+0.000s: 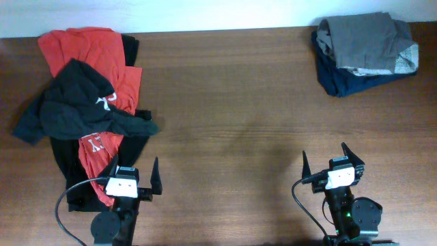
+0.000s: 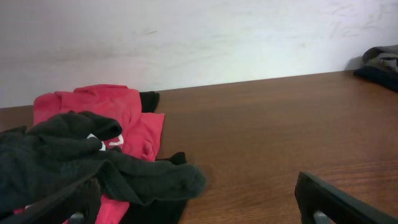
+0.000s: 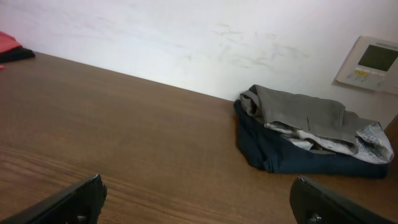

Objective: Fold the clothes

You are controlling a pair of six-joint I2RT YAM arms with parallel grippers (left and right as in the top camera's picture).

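Lying in a crumpled heap just ahead of the left hand [image 1: 135, 179], the black T-shirt [image 1: 82, 102] covers part of a red garment [image 1: 89, 51], and more black cloth shows under both. The pile reaches down beside this hand's left finger; whether it touches I cannot tell. The left hand is spread wide and holds nothing. The right hand [image 1: 328, 162] is also wide and empty, and the pile is well apart from it, far over on its left side. Far ahead of the right hand and a little to its right sits a stack that looks already folded, a grey piece [image 1: 365, 42] on top of a navy piece [image 1: 345, 80]. Between the two hands the table [image 1: 232, 102] is bare wood.

The main risk, I think, is a grip that catches two layers together, because black and red cloth are mixed; then the red garment comes along. No hem or corner of the T-shirt shows clearly, so a pinch in the middle may only lift a bundle.
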